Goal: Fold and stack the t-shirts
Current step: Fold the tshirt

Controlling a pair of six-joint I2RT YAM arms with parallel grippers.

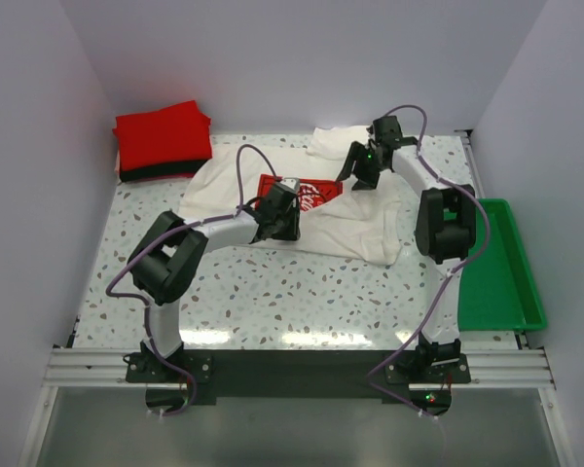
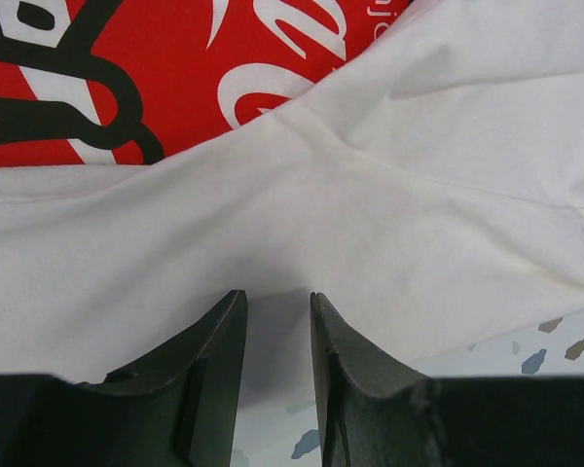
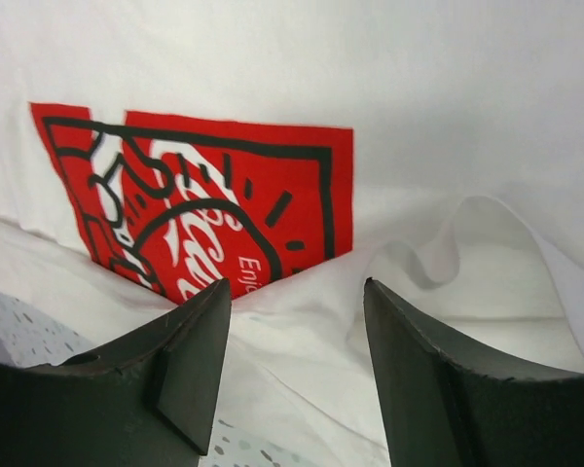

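A cream-white t-shirt (image 1: 370,226) lies rumpled across the middle of the table, its red chest print (image 1: 307,192) facing up. My left gripper (image 1: 277,222) sits low at the shirt's near edge, just below the print. In the left wrist view it (image 2: 277,294) is open by a narrow gap, with white cloth showing between the jaws, and the shirt (image 2: 370,214) and print (image 2: 175,58) lie right ahead. My right gripper (image 1: 362,175) hovers over the shirt's far right part. In the right wrist view it (image 3: 297,282) is partly open and empty above the cloth folds (image 3: 302,360), with the print (image 3: 224,195) ahead.
A folded red shirt (image 1: 163,136) lies on a folded black one (image 1: 154,175) in the back left corner. A green plastic tray (image 1: 501,282) stands at the table's right edge. White walls close in the back and sides. Bare speckled tabletop (image 1: 302,292) lies in front.
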